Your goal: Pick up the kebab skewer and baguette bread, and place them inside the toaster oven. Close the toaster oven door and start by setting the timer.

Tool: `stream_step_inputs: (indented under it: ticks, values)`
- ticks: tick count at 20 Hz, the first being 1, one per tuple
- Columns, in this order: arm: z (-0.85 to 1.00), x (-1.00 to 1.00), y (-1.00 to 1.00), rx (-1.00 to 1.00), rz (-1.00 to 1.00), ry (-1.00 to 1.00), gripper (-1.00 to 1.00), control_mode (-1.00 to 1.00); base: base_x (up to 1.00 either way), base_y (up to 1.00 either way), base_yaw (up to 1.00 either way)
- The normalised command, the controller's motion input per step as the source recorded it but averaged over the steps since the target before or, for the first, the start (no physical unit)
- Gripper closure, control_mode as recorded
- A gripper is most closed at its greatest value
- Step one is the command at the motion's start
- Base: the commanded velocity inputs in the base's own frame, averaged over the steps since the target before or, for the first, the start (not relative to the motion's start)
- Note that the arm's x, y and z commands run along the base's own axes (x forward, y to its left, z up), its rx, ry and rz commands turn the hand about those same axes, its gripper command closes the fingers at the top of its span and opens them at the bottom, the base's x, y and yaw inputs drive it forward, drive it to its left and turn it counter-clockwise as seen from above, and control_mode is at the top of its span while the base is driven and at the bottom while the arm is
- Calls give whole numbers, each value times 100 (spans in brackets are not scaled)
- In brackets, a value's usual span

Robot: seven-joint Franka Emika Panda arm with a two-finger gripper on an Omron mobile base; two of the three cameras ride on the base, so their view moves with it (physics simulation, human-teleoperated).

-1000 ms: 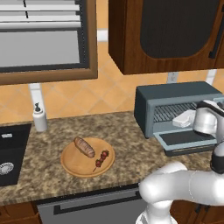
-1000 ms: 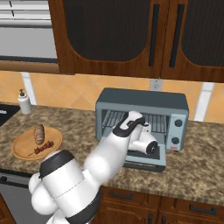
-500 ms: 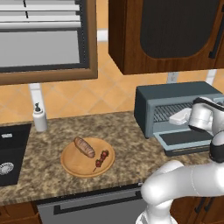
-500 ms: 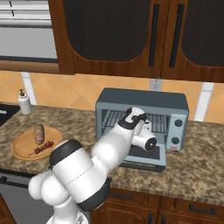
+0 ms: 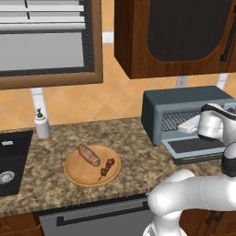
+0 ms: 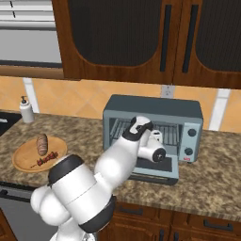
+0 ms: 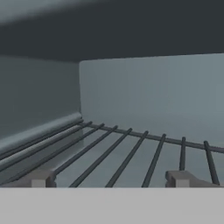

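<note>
Reaching into the toaster oven [image 6: 153, 123], the end effector [image 7: 111, 178] is seen from the hand view with its two fingertips [image 7: 38, 178] set wide apart and nothing between them; the wire rack [image 7: 131, 153] lies just ahead, bare; the toaster oven door [image 5: 198, 148] is dropped flat, level with the surface [image 5: 133, 143].

Both foods are noted on the wooden plate [image 5: 76, 173], well apart from the oven, toward the sink side; the baguette bread [image 5: 89, 155] lies at the plate's back, the kebab skewer [image 5: 106, 167] just beside it toward the front edge, apparently not touching.

Handling, as judged:
- the baguette is taken to be light, with a firm crust over a softer crumb; a grasp across its short width at mid-length is favoured, so it hangs level; a hard squeeze is likely to dent it.
- the skewer is taken to be very light, thin and stiff; the chunks give more to close on than the bare stick, which sits low against the plate and could slip or roll; a grasp across the chunks near the middle is favoured, with the jaws crosswise to the stick.
- the raised rim of the plate may hinder a low approach; a descent from above is judged safer.

Neither item is yet in the oven; door closing and timer remain undone.
</note>
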Motion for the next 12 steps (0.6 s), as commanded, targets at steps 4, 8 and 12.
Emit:
stream_step_inputs:
  ticks: [4, 8, 12]
  values:
    - [-73, -94, -18, -6, -5, 36, -100, -100, 0, 0, 0]
    - [-73, -100, -21, -6, -4, 47, -100, -100, 0, 0, 0]
    - [-75, -100, -17, -8, -5, 46, -100, -100, 0, 0, 0]
